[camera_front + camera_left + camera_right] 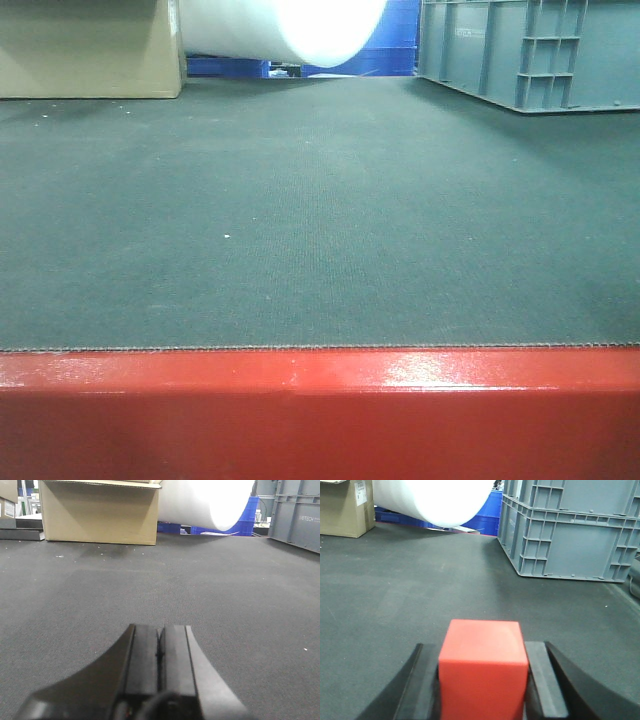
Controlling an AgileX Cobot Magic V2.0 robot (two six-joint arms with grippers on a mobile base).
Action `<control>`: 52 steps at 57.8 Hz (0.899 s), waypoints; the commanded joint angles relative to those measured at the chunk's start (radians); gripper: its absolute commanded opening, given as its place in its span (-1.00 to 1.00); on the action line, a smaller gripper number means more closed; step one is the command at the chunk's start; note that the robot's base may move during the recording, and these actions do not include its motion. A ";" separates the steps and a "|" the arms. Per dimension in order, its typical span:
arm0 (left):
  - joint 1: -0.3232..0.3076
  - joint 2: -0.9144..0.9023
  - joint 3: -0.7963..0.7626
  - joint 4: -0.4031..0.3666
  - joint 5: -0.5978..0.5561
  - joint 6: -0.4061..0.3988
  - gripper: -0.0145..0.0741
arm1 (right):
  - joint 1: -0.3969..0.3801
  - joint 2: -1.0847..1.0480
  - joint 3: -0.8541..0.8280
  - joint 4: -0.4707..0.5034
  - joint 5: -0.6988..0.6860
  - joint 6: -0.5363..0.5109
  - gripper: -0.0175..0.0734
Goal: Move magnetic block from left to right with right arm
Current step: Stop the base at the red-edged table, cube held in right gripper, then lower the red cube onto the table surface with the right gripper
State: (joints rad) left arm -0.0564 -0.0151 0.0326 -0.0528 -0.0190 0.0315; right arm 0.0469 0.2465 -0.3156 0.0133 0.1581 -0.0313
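Gripping block in right pincer — with left pincer clenched, empty. Carry level rightward, set flat on surface — only then let go.

my right gripper has the magnetic block clamped btwn its two black fingers, one pad flat against each side face. the block's a small plain matte red cube w/ smooth faces & clean edges. it sits square and upright, top face and near face toward my wrist cam, and fills the finger gap w/ no slack. can't tell if it's touching the dark surface or held off it.
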 commanded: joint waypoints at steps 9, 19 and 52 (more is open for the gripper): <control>-0.004 -0.008 0.009 -0.005 -0.087 -0.009 -0.94 | -0.004 0.158 -0.129 0.036 0.047 0.050 0.04; -0.004 -0.008 0.009 -0.005 -0.087 -0.009 -0.94 | 0.000 0.388 -0.229 0.036 0.116 0.109 0.04; -0.004 -0.008 0.009 -0.005 -0.087 -0.009 -0.94 | 0.341 1.116 -0.701 -0.037 0.431 0.404 0.04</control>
State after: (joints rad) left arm -0.0564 -0.0151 0.0326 -0.0528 -0.0190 0.0315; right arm 0.3477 1.3006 -0.9087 0.0000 0.5759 0.3002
